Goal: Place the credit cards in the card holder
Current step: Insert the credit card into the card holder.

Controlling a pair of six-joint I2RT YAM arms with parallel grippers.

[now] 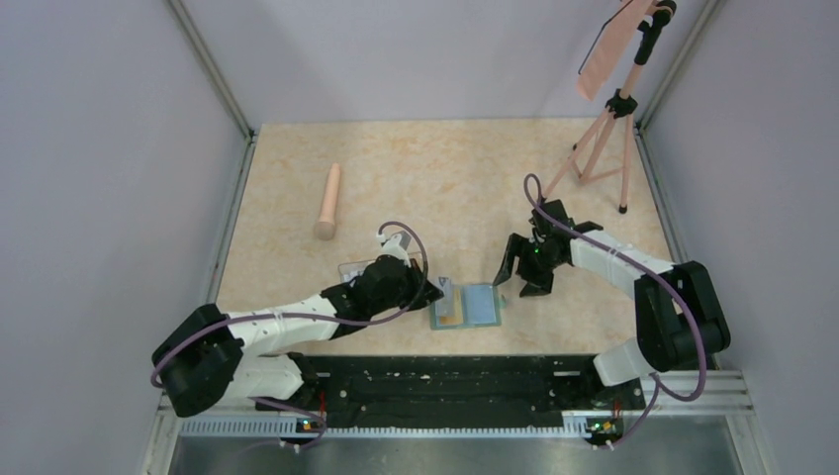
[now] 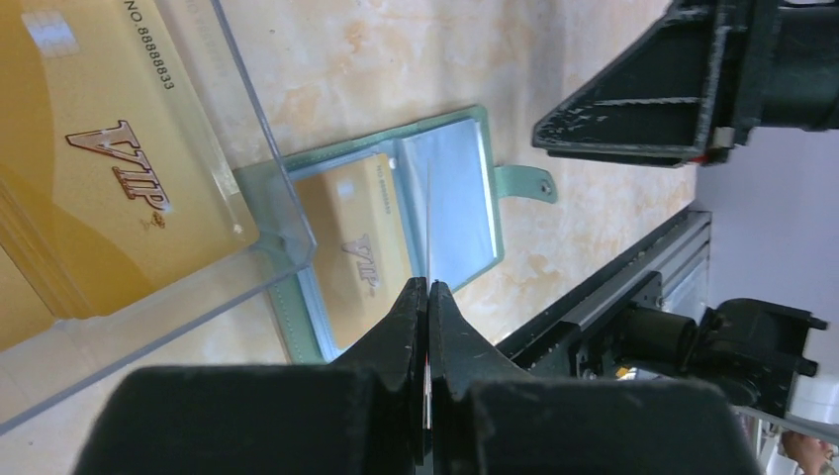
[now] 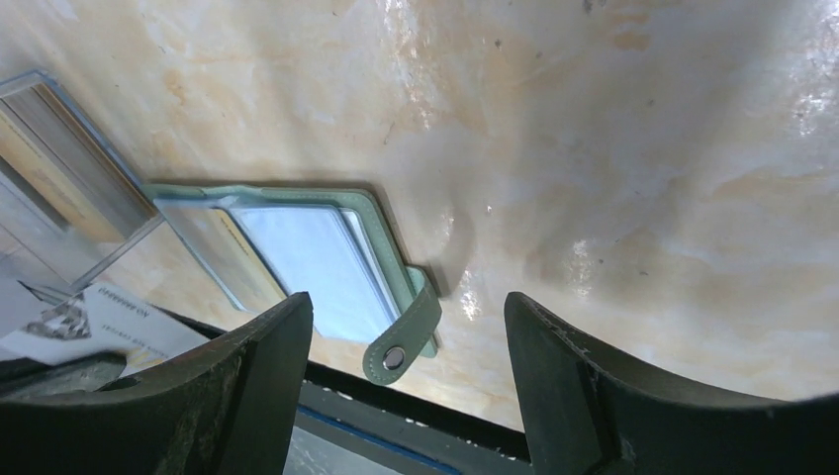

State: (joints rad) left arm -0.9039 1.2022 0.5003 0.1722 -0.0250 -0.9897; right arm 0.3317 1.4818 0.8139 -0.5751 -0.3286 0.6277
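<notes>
The green card holder (image 1: 466,307) lies open near the table's front edge, pale blue pocket pages up. A yellow credit card (image 2: 354,247) sits in its left pocket (image 2: 396,233), and its snap tab (image 3: 401,346) sticks out to the right. My left gripper (image 2: 427,285) is shut on a thin whitish credit card (image 2: 430,213), seen edge-on and standing over the holder's fold. That card (image 3: 109,319) also shows small print. My right gripper (image 3: 406,302) hangs open just right of the holder (image 3: 307,252), holding nothing.
A clear plastic box (image 2: 148,228) with more yellow cards (image 2: 109,168) stands left of the holder, under my left arm (image 1: 356,287). A peach cylinder (image 1: 329,203) lies at the back left. A tripod (image 1: 604,129) stands back right. A black rail (image 1: 445,381) lines the near edge.
</notes>
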